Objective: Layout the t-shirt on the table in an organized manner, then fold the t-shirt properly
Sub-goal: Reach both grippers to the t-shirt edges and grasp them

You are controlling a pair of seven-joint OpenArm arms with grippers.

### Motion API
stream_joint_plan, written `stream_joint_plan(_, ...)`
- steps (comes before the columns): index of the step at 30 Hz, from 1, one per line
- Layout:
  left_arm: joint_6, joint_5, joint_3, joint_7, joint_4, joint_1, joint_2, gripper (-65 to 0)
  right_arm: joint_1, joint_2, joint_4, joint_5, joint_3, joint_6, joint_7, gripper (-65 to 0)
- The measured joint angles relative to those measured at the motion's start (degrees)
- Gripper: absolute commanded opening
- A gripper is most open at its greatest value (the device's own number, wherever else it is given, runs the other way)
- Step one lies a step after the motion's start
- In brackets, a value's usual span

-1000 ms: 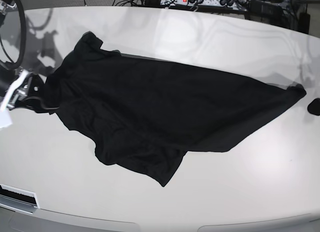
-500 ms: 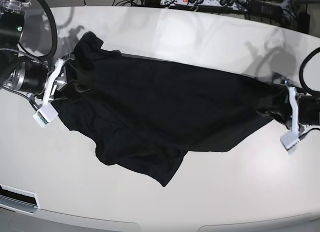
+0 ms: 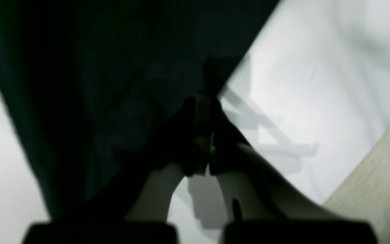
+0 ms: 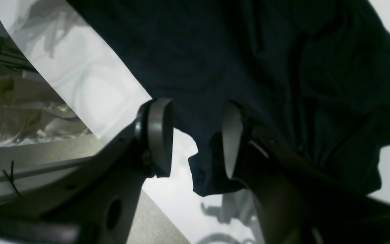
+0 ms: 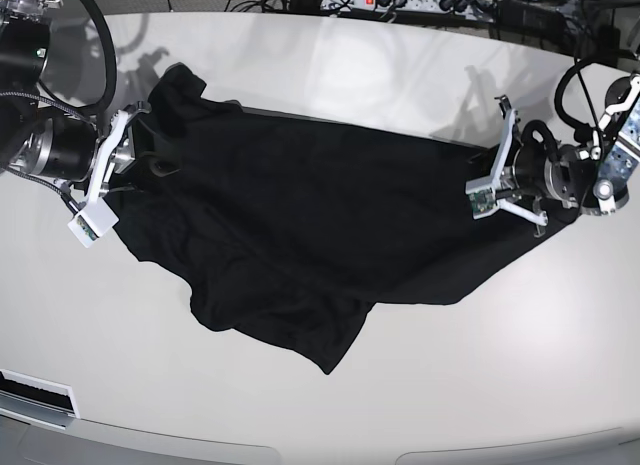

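The black t-shirt (image 5: 300, 215) lies spread and creased across the white table (image 5: 450, 365), with a loose flap hanging toward the front. At the shirt's right end my left gripper (image 5: 478, 175) is shut, empty, above the fabric. In the left wrist view its fingertips (image 3: 209, 135) are over the t-shirt's edge, well above the table (image 3: 317, 84). My right gripper (image 5: 158, 155) is at the shirt's far left end. In the right wrist view it (image 4: 195, 139) stands open, with a corner of the t-shirt (image 4: 249, 51) lying on the table below its pads.
A power strip and cables (image 5: 400, 0) run beyond the table's far edge. A white bracket (image 5: 35, 395) sits at the front left corner. Carpeted floor (image 3: 377, 176) shows past the table's edge in the left wrist view.
Both arms came into view from the sides. The left gripper moved inward to the left over the shirt's right end. The right gripper moved a little further over the left end.
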Motion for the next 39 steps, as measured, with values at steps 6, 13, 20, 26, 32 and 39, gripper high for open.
stream_joint_plan(6,-0.02,7.67,3.56,-9.64,-7.50,0.02,0.35,-30.3,0.13,-0.02,0.00,0.00,0.00,0.00,0.11,-38.3)
stream_joint_plan(13,0.00,8.28,3.21,-11.65,-12.22,-0.24,2.29,-36.4,0.13,0.00,0.00,0.00,0.00,0.00,0.24,-38.3)
stream_joint_plan(20,0.28,13.66,2.75,-17.64,-16.22,-0.85,6.01,-58.1,0.13,0.00,0.00,0.00,0.00,0.00,0.24,-38.3)
stream_joint_plan(26,1.09,12.50,3.28,-1.86,-9.40,-1.84,6.58,-65.0,0.13,0.00,0.00,0.00,0.00,0.00,0.26,-38.3)
stream_joint_plan(32,-0.15,-0.94,3.50,8.96,11.72,-1.95,-1.20,-65.0,0.11,-0.04,0.00,0.00,0.00,0.00,0.26,-38.3)
stream_joint_plan(39,-0.02,-7.32,3.41,8.87,19.21,-2.27,-8.98,-65.0,0.15,0.00,0.00,0.02,0.00,0.00,0.46,-38.3)
